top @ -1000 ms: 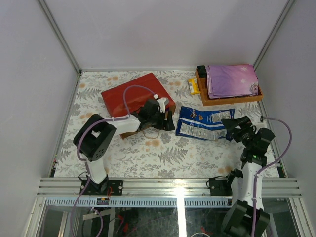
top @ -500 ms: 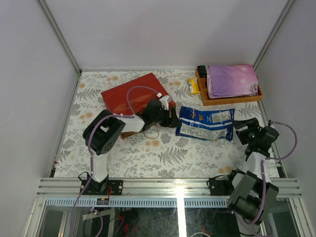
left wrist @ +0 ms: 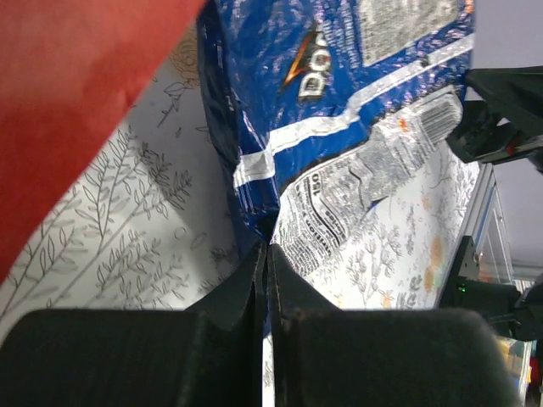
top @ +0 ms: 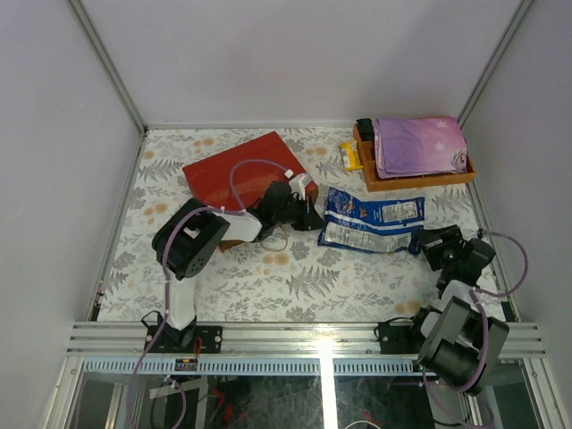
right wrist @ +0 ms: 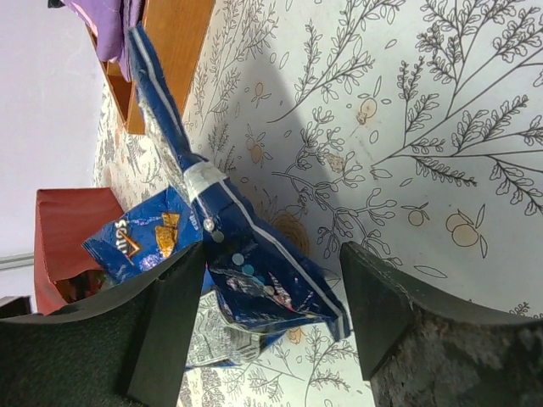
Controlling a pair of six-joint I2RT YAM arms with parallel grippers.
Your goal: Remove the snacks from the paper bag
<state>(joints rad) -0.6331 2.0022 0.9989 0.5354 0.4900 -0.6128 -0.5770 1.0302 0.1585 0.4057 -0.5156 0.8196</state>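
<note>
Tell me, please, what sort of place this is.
Probably a robotics lab test cell: plain white walls surround a floral-clothed table, a left arm and right arm are bolted to an aluminium rail at its near edge, plus staged props: a red paper bag, a blue snack pack.

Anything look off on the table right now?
The paper bag lies flat on its side. The blue-and-white pack is crumpled, its right end kinked up off the table between the fingers of the open right gripper. A small yellow item sits outside the wooden tray, beside its left side. Nothing spilled.
</note>
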